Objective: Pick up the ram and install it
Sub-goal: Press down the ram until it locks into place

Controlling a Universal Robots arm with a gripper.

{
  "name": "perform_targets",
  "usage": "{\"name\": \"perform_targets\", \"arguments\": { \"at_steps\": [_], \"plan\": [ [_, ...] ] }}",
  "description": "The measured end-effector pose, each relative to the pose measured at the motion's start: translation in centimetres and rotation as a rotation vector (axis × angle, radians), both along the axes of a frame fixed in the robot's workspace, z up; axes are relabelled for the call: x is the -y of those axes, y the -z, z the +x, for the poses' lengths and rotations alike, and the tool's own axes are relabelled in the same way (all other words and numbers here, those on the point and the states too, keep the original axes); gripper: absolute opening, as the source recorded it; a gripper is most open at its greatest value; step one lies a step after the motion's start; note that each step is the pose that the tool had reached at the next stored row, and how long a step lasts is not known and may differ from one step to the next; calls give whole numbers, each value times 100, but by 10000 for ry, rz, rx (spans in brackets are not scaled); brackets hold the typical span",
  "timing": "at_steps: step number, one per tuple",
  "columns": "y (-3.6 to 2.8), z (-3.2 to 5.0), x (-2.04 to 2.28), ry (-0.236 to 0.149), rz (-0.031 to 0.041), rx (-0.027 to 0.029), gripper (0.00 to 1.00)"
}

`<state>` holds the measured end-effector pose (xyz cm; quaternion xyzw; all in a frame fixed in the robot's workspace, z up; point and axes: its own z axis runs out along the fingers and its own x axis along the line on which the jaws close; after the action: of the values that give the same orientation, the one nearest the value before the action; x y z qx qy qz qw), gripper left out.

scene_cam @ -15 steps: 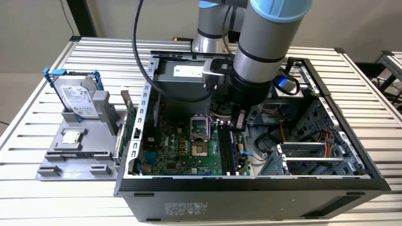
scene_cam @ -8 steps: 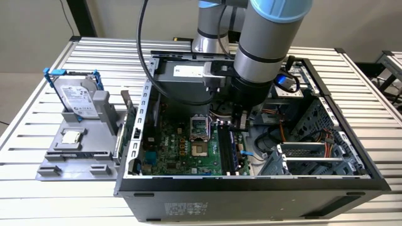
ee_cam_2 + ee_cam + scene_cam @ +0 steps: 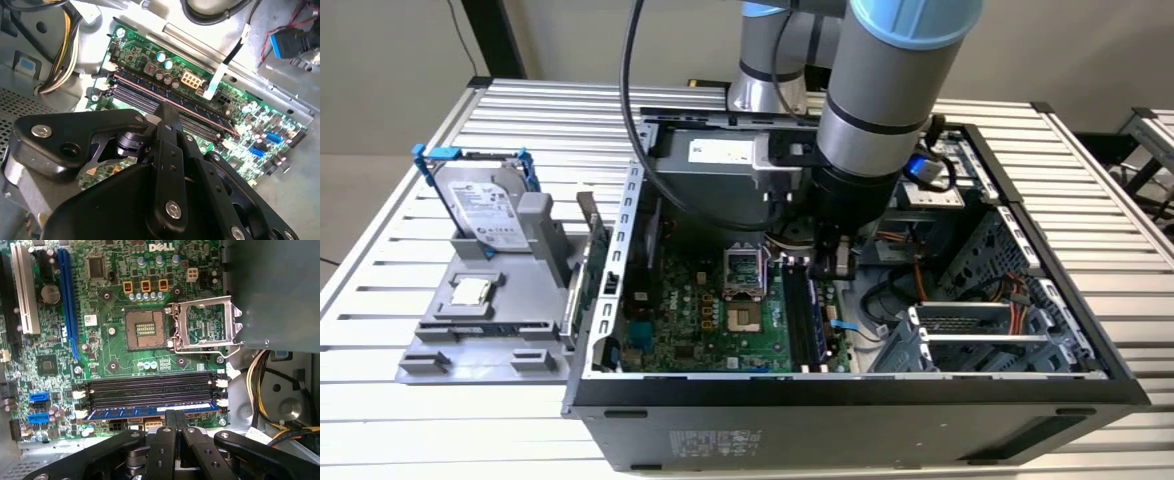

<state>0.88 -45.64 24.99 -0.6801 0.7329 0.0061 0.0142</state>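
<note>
Matt black plastic on the gripper [image 3: 175, 420], with small shiny metal screws. Glossy blue circuit board on the ram [image 3: 155, 411]. Green lacquered motherboard [image 3: 115, 345], slightly shiny. Bare dull sheet metal on the computer case [image 3: 630, 215]. Ribbed, brushed aluminium table [image 3: 400, 250]. Smooth grey plastic holder [image 3: 494, 320]; bright silver hard drive [image 3: 483, 212].

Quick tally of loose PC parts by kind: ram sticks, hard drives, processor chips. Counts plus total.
ram sticks: 2, one in a motherboard slot, one on the grey stand
hard drive: 1, upright on the grey stand
processor chip: 1, on the grey stand
Total: 4
</note>
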Motion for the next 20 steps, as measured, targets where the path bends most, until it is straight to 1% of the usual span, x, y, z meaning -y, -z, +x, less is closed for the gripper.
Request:
{"name": "perform_targets", "arguments": {
  "at_steps": [2,5,14,20],
  "plan": [
    [4,0,2,-150,3,15,0],
    [9,0,11,-310,2,19,0],
    [16,5,15,-345,1,18,0],
    [31,29,36,-344,-1,14,0]
  ]
}}
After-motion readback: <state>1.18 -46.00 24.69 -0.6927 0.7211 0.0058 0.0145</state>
